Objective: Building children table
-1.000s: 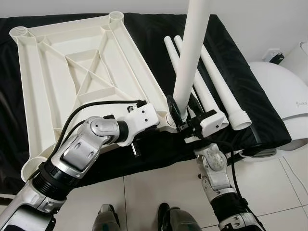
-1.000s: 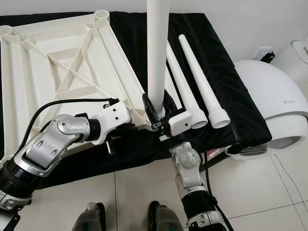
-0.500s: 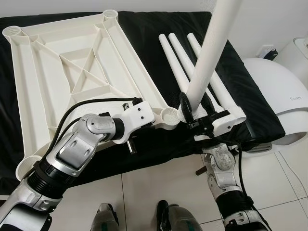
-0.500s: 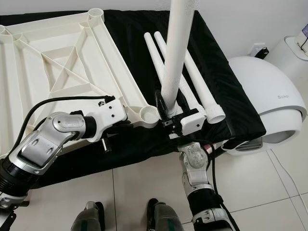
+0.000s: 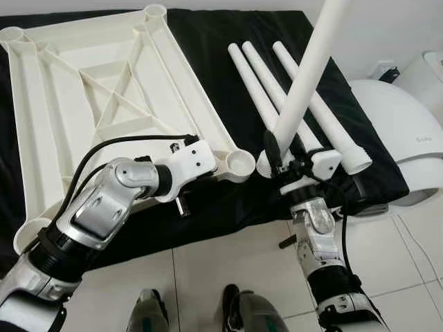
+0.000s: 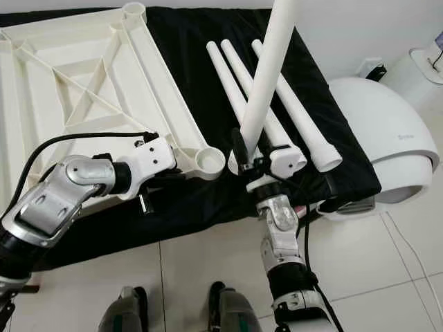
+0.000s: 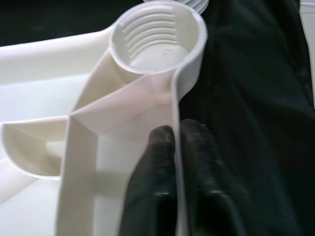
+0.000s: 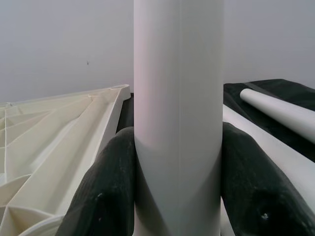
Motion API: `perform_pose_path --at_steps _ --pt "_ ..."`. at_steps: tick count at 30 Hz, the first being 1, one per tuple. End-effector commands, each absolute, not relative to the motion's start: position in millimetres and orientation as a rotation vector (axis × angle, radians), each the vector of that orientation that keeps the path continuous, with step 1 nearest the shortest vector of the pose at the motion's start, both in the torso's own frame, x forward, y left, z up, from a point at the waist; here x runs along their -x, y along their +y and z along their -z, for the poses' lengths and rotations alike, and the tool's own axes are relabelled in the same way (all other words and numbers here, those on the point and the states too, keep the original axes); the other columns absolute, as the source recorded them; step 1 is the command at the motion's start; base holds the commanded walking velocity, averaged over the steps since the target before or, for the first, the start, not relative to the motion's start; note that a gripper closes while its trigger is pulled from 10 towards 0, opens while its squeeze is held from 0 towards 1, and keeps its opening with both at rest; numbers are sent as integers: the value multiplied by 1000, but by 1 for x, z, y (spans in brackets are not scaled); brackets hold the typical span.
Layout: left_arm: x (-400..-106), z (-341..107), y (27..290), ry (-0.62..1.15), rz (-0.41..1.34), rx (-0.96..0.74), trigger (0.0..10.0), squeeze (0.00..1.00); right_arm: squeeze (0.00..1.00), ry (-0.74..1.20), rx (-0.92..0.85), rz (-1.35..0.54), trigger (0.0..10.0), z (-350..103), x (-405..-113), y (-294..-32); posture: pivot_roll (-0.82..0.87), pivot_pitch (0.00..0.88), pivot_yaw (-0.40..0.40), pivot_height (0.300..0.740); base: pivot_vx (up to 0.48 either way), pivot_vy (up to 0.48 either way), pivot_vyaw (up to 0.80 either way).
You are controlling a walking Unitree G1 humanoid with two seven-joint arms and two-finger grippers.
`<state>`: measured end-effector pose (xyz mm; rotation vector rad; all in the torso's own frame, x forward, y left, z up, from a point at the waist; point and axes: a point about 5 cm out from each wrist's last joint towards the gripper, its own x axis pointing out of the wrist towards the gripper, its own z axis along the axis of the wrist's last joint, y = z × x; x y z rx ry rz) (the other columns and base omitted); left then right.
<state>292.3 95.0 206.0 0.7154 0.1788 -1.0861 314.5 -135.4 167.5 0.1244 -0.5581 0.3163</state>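
An upturned white ribbed plastic tabletop (image 5: 104, 97) lies beside three white tapered legs (image 5: 270, 83); a fourth white leg (image 5: 308, 76) stands tilted.

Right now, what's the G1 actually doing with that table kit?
It's fitting a leg. The right gripper is shut on a white table leg, held tilted with its lower end beside the near corner socket, not yet in it. The left gripper pinches the rim of the upturned tabletop just behind that socket, steadying it. Three more legs lie on the black cloth.
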Motion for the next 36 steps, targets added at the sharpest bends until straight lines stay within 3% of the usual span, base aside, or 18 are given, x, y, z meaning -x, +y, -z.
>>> perform_pose_path --at_steps 1,2,25,26,36 --pt "-292 -215 94 138 1073 -724 10000 678 0 -553 -183 -325 10000 -174 -317 -134 89 214 -30 740 0 0 0" --pt "-292 -215 94 139 1076 -714 10000 1000 0 -568 -185 -333 10000 -179 -318 -134 90 215 -31 740 0 0 0" --pt "-293 -227 98 104 1072 -680 10000 1000 0 -616 -242 -408 10000 -214 -327 -133 101 221 -47 740 0 0 0" --pt "-294 -232 98 90 1063 -666 10000 0 0 -624 -268 -425 10000 -222 -329 -132 104 218 -51 740 0 0 0" --pt "-300 -250 99 25 1033 -503 10000 0 0 -643 -318 -495 10000 -240 -336 -129 112 197 -67 740 0 0 0"
